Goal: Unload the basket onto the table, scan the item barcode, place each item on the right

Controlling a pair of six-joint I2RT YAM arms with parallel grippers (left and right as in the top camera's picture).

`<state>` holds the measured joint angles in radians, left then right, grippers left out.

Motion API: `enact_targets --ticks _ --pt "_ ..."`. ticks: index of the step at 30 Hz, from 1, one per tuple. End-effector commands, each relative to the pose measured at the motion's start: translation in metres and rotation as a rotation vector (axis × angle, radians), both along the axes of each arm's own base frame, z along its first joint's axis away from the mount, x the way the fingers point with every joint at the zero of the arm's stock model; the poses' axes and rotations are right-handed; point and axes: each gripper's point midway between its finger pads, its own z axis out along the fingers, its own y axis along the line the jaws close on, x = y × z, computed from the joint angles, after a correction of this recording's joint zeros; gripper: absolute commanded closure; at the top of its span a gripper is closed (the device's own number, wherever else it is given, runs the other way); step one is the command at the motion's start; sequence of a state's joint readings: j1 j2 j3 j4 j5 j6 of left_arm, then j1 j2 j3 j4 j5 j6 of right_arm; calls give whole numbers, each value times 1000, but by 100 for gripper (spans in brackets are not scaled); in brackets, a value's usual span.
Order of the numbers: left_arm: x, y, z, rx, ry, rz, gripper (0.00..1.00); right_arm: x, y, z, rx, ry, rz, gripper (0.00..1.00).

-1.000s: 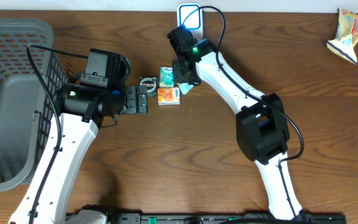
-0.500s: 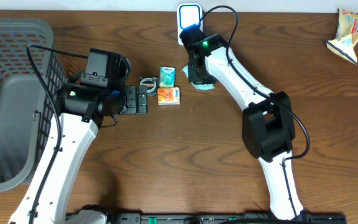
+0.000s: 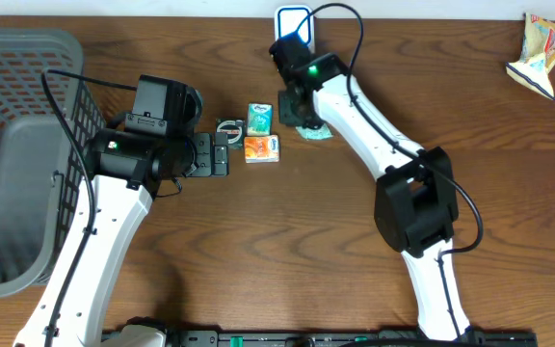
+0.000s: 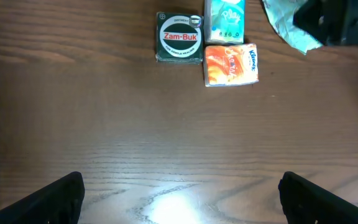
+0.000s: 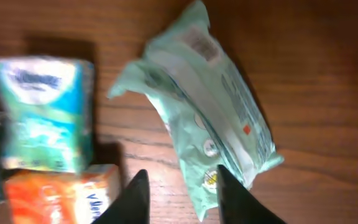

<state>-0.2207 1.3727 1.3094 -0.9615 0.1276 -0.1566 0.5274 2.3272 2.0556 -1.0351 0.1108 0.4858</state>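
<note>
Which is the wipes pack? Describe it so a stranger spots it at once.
Find the white device at the far edge of the table; just nearer than it, under the right end effector, lies the wipes pack. Unlike the teal box and orange box beside it, it is a soft, pale green, crinkled pouch lying askew.

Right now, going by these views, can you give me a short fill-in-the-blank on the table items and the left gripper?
The round label on the tin reads ______. The Kleenex pack beside it is coloured ______. The left gripper has its jaws ______.
Missing words: Zam-Buk; orange; open.
</note>
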Motion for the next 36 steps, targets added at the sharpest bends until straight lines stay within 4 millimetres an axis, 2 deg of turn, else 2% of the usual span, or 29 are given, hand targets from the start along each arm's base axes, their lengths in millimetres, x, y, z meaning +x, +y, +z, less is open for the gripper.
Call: enact_targets --ticks 1,4,8,10,12,15,17,20,22,27,29,30,33,36 --pt "2 1 6 3 -20 -2 2 -8 -36 -29 -195 31 -29 72" --pt "2 1 6 3 -19 -2 2 -8 -70 -23 -346 17 -62 66" --pt "2 1 6 3 -19 -2 2 -2 -112 -6 -473 9 -119 65" --pt "2 1 6 3 -19 -2 2 2 -127 3 -480 16 -149 66" --pt "2 1 6 3 -20 -2 2 6 -133 9 -443 28 -171 66" --pt "2 1 6 3 -20 -2 2 9 -111 7 -231 80 -172 59" --pt "2 1 6 3 -19 -2 2 7 -79 2 -55 132 -83 59" --pt "2 1 6 3 -19 -2 2 2 -36 4 164 168 87 62" --pt "2 1 6 3 -19 -2 2 4 -20 8 237 157 144 68" --pt "2 1 6 4 -20 -2 2 19 -6 14 272 80 170 76" --pt "2 1 6 3 -20 -2 2 23 -5 15 279 68 161 76" --pt "2 1 6 3 -19 -2 2 23 -4 15 281 67 157 83" --pt "2 1 6 3 -19 -2 2 19 0 15 301 87 132 97" --pt "2 1 6 3 -20 -2 2 7 22 14 316 100 178 94"
